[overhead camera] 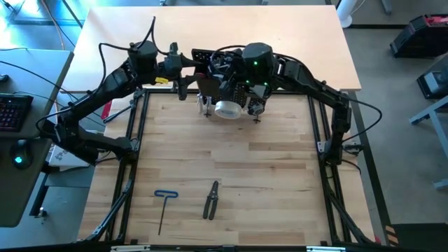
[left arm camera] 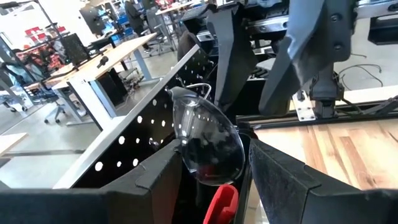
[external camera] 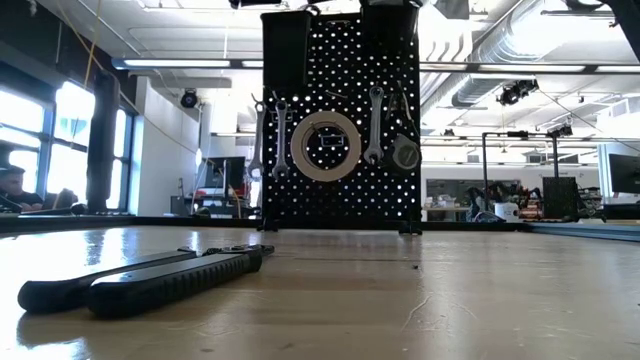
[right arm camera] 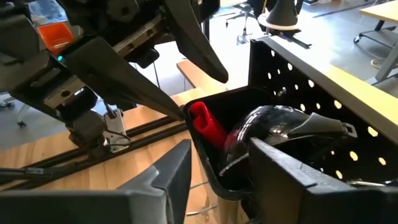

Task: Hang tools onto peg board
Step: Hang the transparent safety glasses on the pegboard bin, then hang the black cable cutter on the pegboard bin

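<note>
Gleaming clear-lensed safety glasses point(left arm camera: 208, 146), bin-nested

Matt black perforated peg board point(external camera: 340, 150), glossy clear plastic safety glasses point(left arm camera: 208, 146), shiny metal wrenches point(external camera: 375, 125), pale wooden table point(overhead camera: 224, 161).

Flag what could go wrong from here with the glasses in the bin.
The safety glasses sit only partly inside the black bin, propped against the red-handled tool, so they might tip out. The left gripper and right gripper are crowded close at the peg board; withdrawing could snag the glasses or bump the arms together.
</note>
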